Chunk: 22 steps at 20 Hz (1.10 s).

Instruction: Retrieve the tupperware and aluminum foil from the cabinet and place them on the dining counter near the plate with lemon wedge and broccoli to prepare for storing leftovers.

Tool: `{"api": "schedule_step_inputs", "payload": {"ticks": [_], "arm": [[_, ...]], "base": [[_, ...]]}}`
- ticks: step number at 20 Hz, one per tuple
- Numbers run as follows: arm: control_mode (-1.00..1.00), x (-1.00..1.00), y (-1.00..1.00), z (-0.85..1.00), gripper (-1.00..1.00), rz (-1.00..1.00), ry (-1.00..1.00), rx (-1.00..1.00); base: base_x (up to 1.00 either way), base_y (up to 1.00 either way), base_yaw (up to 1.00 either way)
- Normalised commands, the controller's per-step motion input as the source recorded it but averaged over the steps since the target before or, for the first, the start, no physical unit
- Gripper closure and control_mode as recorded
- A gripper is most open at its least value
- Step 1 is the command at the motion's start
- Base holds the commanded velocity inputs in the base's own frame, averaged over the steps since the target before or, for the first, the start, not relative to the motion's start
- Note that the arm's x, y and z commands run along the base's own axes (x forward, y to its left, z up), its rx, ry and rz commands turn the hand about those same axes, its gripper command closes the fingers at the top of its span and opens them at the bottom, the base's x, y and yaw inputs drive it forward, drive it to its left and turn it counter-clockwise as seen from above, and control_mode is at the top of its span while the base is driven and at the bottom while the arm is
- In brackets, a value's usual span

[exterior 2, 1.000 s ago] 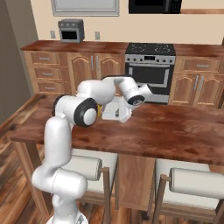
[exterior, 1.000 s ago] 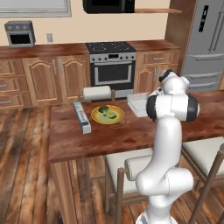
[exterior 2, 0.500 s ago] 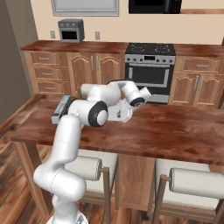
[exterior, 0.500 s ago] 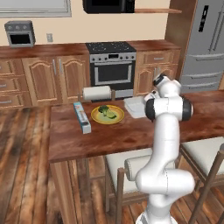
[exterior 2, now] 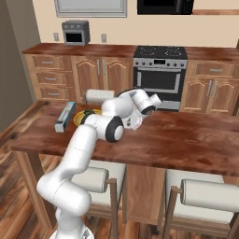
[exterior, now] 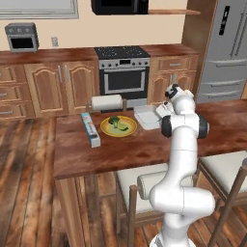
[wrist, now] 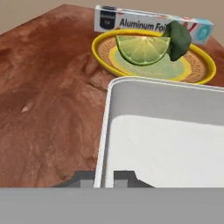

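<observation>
Hand view puts the tupperware (wrist: 175, 144) directly ahead of the gripper (wrist: 105, 177), its near rim running upright between the two dark finger tips, so the claw is pinched nearly closed on that thin wall, with the container's floor spreading away to the right in this view; the tray sits flat on the dining counter (wrist: 48, 100), and beyond its far rim, just beside it, lies the yellow plate (wrist: 105, 54) carrying the lemon wedge (wrist: 140, 49) and the broccoli (wrist: 178, 38), with the aluminum foil (wrist: 144, 22) box lying lengthwise behind the plate. In the left base view the tupperware (exterior: 147, 117) rests near the far edge of the counter, just right of the plate (exterior: 118, 126), while the foil (exterior: 90, 129) lies on the plate's other side, its long axis running from the far edge toward the near one. Both items look placed near the plate, so my judgement is that the coming move is to let go and draw straight back along the rim's line, away from the plate, without dragging the tray
</observation>
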Motion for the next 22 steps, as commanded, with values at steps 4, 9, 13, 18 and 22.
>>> {"api": "schedule_step_inputs", "payload": {"ticks": [4,9,13,18,22], "arm": [[-1.00,0.50,0.00,-0.37,1.00,0.00,0.07,0.00],[-1.00,-0.08,0.00,-0.14,-1.00,0.05,0.03,-0.02],[-1.00,-0.99,0.00,-0.31,-1.00,0.05,-0.08,-0.08],[-1.00,-1.00,0.00,-0.02,-1.00,0.00,-0.41,-0.08],[-1.00,-1.00,0.13,0.43,-1.00,0.00,-0.54,-0.07]], "base": [[0.00,0.00,0.00],[0.00,0.00,0.00],[0.00,0.00,0.00],[0.00,0.00,0.00],[0.00,0.00,0.00]]}}
